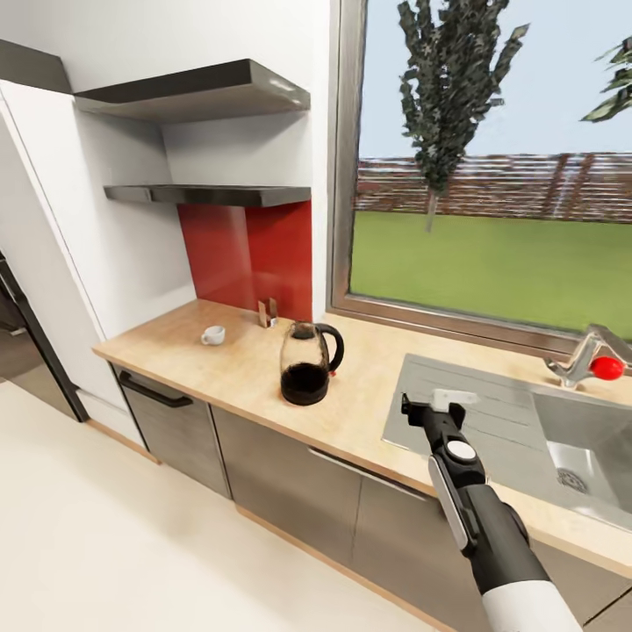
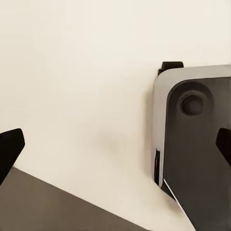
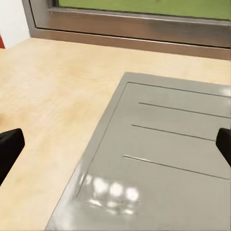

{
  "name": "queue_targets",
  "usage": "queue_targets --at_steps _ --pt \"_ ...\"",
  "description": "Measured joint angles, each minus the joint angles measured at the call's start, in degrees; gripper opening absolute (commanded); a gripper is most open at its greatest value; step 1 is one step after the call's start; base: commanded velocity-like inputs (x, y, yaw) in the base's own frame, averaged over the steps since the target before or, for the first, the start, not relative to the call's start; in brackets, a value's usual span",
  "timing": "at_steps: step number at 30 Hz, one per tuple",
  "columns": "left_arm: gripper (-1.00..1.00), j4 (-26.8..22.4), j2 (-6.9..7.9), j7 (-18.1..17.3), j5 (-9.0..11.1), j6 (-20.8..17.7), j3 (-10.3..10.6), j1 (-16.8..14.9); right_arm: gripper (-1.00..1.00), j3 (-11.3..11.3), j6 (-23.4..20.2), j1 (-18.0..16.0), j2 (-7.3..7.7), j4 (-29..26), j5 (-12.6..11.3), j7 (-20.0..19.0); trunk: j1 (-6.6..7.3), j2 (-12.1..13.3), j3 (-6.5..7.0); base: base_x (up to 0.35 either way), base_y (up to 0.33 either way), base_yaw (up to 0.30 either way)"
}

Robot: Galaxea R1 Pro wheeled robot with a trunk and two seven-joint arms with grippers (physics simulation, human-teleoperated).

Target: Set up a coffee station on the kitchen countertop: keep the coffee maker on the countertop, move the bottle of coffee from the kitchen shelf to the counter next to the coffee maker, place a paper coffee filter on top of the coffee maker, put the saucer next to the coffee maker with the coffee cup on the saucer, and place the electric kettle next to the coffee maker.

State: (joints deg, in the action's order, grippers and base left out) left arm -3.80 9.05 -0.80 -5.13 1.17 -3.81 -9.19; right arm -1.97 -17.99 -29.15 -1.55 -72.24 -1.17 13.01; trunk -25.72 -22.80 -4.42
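Observation:
The electric kettle (image 1: 309,362), dark glass with a black handle, stands on the beige kitchen countertop (image 1: 228,369) near its front edge. Left of it, closer to the wall, sits a small white coffee cup (image 1: 212,334). Two dark kitchen shelves (image 1: 211,194) hang on the wall above the red backsplash. My right gripper (image 1: 432,402) hovers open over the sink's drainboard (image 3: 163,159), to the right of the kettle and apart from it; the right gripper (image 3: 115,147) has nothing between its fingers. My left gripper (image 2: 115,144) is open, pointing down at the cream floor.
A steel sink (image 1: 562,439) with a red-knobbed faucet (image 1: 592,358) fills the counter's right end under a wide window. A small brown item (image 1: 267,312) stands by the backsplash. Grey cabinet fronts (image 1: 175,421) lie below. My own grey base (image 2: 192,144) is beside the left gripper.

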Motion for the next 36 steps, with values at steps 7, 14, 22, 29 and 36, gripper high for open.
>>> queue_targets --at_steps 7,14,22,29,36 --pt "1.0 0.0 0.0 0.01 -0.04 -0.05 0.0 -0.05 1.0 0.14 -0.03 -0.02 -0.08 0.94 -0.03 -0.04 0.0 0.0 0.0 0.328 0.14 0.0" --pt "1.0 -0.01 -0.03 0.09 0.0 0.01 0.0 -0.05 1.0 -0.32 -0.04 -0.02 -0.41 1.0 -0.06 -1.34 -0.01 0.0 0.0 0.264 0.176 0.0" --pt "1.0 0.07 -0.21 0.33 -0.03 0.1 0.08 0.0 1.0 -0.39 -0.05 -0.03 -0.51 0.52 -0.11 -6.2 -0.03 0.01 0.0 0.025 0.016 0.0" --pt "1.0 0.08 -0.26 0.33 0.01 0.03 0.08 -0.01 1.0 -0.39 -0.08 -0.05 -0.56 0.45 -0.11 -7.53 -0.01 0.0 0.0 0.16 0.033 0.0" --pt "1.0 0.08 -0.34 0.34 0.03 0.04 0.07 0.0 1.0 -0.34 -0.06 -0.05 -0.57 0.43 -0.1 -9.56 -0.03 0.01 0.0 0.095 0.024 0.0"
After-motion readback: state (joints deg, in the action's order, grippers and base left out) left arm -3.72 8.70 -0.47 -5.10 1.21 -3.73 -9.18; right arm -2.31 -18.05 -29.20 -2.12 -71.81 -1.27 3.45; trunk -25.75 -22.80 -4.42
